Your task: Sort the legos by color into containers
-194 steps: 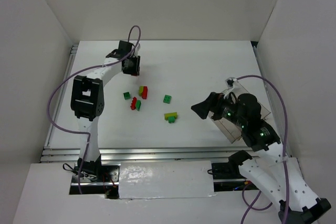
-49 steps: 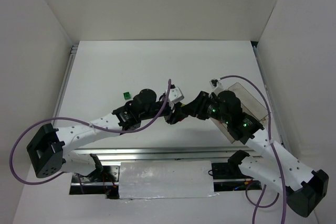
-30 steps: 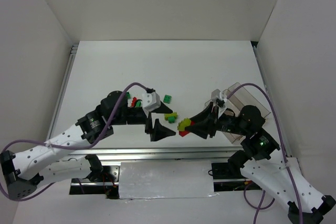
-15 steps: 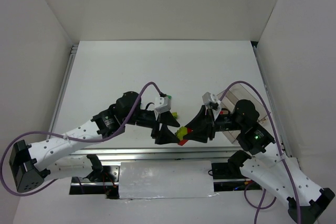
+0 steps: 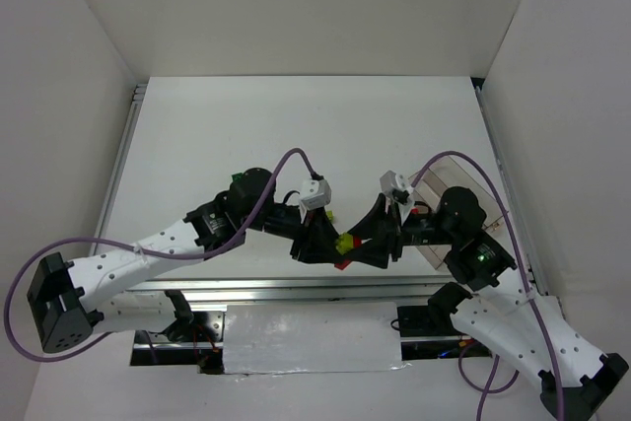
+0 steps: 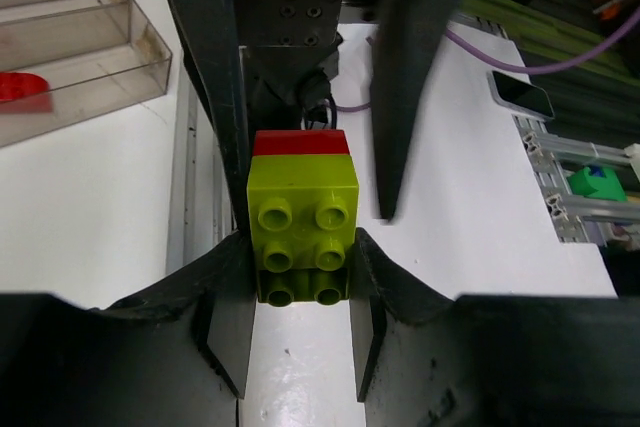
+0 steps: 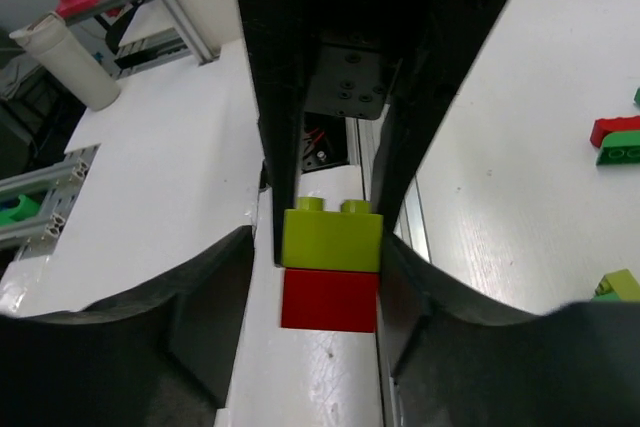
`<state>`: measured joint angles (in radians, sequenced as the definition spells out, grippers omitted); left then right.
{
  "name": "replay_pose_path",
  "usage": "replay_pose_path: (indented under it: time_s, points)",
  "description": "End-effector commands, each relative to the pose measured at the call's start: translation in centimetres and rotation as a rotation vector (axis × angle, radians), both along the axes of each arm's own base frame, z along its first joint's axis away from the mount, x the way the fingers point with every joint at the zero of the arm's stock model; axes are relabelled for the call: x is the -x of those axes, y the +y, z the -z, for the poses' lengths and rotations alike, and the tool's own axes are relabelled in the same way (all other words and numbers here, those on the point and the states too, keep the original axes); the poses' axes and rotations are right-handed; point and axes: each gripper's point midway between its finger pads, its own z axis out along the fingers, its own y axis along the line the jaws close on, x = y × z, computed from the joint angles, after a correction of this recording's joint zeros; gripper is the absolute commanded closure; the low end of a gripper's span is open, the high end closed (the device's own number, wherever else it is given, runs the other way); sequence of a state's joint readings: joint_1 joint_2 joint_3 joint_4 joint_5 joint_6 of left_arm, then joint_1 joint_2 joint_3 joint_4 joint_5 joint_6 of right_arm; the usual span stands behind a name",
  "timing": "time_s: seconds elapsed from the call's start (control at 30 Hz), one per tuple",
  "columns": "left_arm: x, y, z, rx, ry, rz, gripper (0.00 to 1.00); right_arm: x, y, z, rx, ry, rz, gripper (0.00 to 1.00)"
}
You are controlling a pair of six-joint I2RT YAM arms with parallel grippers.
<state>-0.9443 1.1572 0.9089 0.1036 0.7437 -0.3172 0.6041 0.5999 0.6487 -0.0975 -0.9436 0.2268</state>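
Note:
A yellow-green lego (image 6: pixel 303 202) joined to a red lego (image 6: pixel 300 143) hangs in the air between both grippers above the table's near edge. My left gripper (image 6: pixel 300 272) (image 5: pixel 323 244) is shut on the yellow-green brick's sides. My right gripper (image 7: pixel 330 282) (image 5: pixel 360 248) stands around the same pair (image 7: pixel 331 265), open: there is a gap at its left finger (image 7: pixel 205 297). The clear three-compartment tray (image 6: pixel 95 52) (image 5: pixel 475 176) sits at the right with one red brick (image 6: pixel 20 87) inside. Loose red and green legos (image 7: pixel 618 140) lie on the table.
Another yellow-green brick (image 7: pixel 620 285) lies near the right wrist view's edge. A dark green brick (image 5: pixel 238 176) peeks out behind the left arm. The aluminium rail (image 5: pixel 296 288) runs along the near table edge right below the grippers. White walls enclose the table.
My left gripper has moved in and shut on the yellow-green brick held out by the right gripper. The right gripper's jaws have widened a little off the pair.

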Motion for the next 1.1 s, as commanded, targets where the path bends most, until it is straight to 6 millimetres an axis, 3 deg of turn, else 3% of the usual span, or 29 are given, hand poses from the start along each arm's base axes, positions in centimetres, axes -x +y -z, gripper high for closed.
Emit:
replay_pose_path:
  time_s: [0.0,0.07,0.3,0.4,0.5,0.53,0.6,0.83,1.07]
  points:
    - [-1.5,-0.9,-3.3,0.093,-0.08,-0.056,1.0,0.5,0.0,-2.1,-0.044,-0.091,-0.016,0.39]
    - [-1.4,-0.7,-3.3,0.103,-0.088,-0.064,1.0,0.1,-0.3,-2.0,-0.041,-0.098,0.025,0.33]
    - [-1.1,0.1,-4.2,0.13,-0.106,-0.077,1.0,0.5,-0.8,-1.5,-0.048,-0.105,0.046,0.36]
    - [-0.8,0.1,-4.4,0.135,-0.106,-0.062,1.0,0.5,-0.7,-1.6,-0.056,-0.101,0.041,0.5]
    - [-0.7,0.1,-4.7,0.145,-0.108,-0.058,1.0,0.4,-0.6,-1.7,-0.063,-0.103,0.041,0.78]
    - [-0.7,0.1,-4.6,0.145,-0.107,-0.055,1.0,0.3,-0.6,-1.7,-0.065,-0.104,0.047,0.92]
    - [-0.6,0.2,-4.8,0.149,-0.11,-0.055,1.0,0.2,-0.6,-1.7,-0.065,-0.107,0.052,1.0]
    - [-0.3,1.0,-5.2,0.166,-0.148,-0.065,1.0,-0.2,-0.8,-0.4,0.001,-0.11,0.065,1.0]
    - [-2.8,2.7,-5.2,0.115,-0.171,-0.211,1.0,-2.0,-0.3,1.4,0.045,-0.087,0.113,1.0]
